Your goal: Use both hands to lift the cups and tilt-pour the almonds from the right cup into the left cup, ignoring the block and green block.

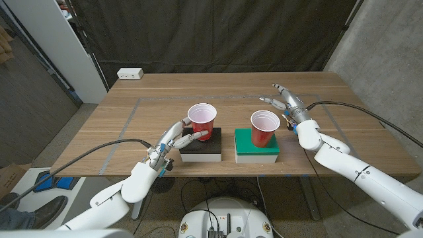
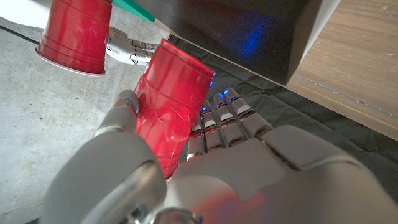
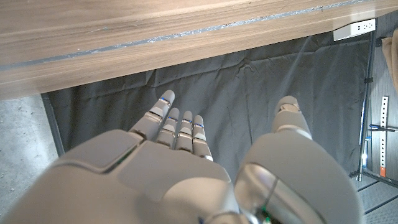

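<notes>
1. Head view: nearest the front edge, the left hand (image 1: 173, 140) grips the left cup (image 1: 201, 122) above the black block (image 1: 201, 147); the right cup (image 1: 265, 128) stands on the green block (image 1: 257, 142); the right hand (image 1: 288, 106) hovers just beside it, fingers spread, over bare table (image 1: 330, 106).
2. Left wrist view: fingers (image 2: 214, 121) wrap the left cup (image 2: 168, 93).
3. Right wrist view: the right hand (image 3: 186, 155) is wide, holding nothing.

Rectangular wooden table (image 1: 165, 92), brown grain, pale tape lines on top. Black fabric curtain (image 1: 218, 33) hung behind its far edge. Grey concrete wall (image 1: 390, 46) to one side; white panel (image 1: 63, 39) opposite. White power strip (image 1: 130, 74) near the table's far corner. Grey floor (image 1: 86, 119).
</notes>
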You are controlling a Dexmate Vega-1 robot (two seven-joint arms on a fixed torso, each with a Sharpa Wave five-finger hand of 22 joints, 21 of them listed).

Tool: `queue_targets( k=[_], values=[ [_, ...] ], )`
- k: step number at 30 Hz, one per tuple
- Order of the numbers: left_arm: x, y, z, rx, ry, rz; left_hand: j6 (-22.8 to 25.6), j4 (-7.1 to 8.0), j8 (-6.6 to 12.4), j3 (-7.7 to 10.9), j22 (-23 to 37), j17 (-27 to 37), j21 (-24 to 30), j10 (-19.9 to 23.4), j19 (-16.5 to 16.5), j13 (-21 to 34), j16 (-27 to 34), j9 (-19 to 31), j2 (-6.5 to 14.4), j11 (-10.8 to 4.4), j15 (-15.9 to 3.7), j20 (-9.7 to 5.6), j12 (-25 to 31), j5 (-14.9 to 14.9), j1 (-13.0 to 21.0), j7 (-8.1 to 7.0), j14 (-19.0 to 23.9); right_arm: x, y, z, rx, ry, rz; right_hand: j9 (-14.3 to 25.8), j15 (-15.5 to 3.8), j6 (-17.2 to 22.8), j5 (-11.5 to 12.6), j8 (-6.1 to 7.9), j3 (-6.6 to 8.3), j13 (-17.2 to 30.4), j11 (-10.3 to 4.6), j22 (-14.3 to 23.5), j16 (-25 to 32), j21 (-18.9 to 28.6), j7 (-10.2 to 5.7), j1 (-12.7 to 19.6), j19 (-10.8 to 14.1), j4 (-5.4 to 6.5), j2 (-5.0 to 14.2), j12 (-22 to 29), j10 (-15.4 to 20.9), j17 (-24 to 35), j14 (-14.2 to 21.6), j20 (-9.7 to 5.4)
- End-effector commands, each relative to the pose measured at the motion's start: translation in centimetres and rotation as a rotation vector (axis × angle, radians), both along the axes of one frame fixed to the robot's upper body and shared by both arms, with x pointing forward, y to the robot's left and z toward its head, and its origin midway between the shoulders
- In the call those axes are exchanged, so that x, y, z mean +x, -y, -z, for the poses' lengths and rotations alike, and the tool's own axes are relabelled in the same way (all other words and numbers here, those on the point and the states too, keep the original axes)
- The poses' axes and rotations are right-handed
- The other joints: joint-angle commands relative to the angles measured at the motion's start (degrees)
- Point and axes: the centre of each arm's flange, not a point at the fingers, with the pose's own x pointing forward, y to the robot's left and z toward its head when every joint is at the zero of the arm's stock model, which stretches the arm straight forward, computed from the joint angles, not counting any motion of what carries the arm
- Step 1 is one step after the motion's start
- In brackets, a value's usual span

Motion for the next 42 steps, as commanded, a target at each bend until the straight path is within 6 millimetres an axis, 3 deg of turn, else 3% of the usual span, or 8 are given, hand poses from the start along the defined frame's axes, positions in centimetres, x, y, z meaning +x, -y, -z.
queue_targets(
  k=[1,9,42],
  values=[
    [-0.3,-0.1,-0.3,-0.051,0.006,0.018,0.75,0.17,0.1,0.42,0.12,0.09,0.2,0.7,0.82,0.17,0.14,0.16,0.31,-0.05,-3.43,-4.95,0.29,0.02,0.5,0.06,0.56,-0.8,0.6,0.9,0.014,-0.024,-0.01,0.3,-0.25,0.28,0.18,0.24,-0.09,0.07,0.14,0.08,0.39,0.28,-0.02,-0.21,0.58,0.26,0.17,0.17,0.59,0.2,0.52,-0.08],
    [0.0,0.0,-0.5,-0.042,-0.031,0.036,0.64,0.0,-0.26,0.25,0.13,0.05,-0.14,0.28,0.45,0.17,-0.27,0.18,0.27,-0.02,-3.38,-4.85,-0.15,0.04,0.92,-0.13,0.23,-2.5,1.2,2.0,0.03,-0.029,-0.039,0.3,-0.76,1.11,0.17,0.52,-0.07,0.05,-0.19,0.08,0.55,0.37,-0.6,-0.14,0.92,0.23,0.29,0.3,1.05,0.18,0.94,-0.31],
    [0.3,0.2,-2.0,-0.078,-0.025,0.073,1.64,-0.33,-0.67,-0.23,0.14,0.0,-0.4,1.51,1.1,0.19,-0.59,0.23,-0.23,0.15,-3.06,-4.41,-0.43,0.25,2.39,-0.06,1.23,-9.7,2.7,5.8,0.059,-0.006,-0.078,0.29,-0.63,1.63,0.08,0.55,-0.05,0.02,-0.23,0.08,0.58,0.34,-0.4,0.03,1.15,0.13,0.4,0.21,1.17,0.11,1.12,-0.4]
  ],
)
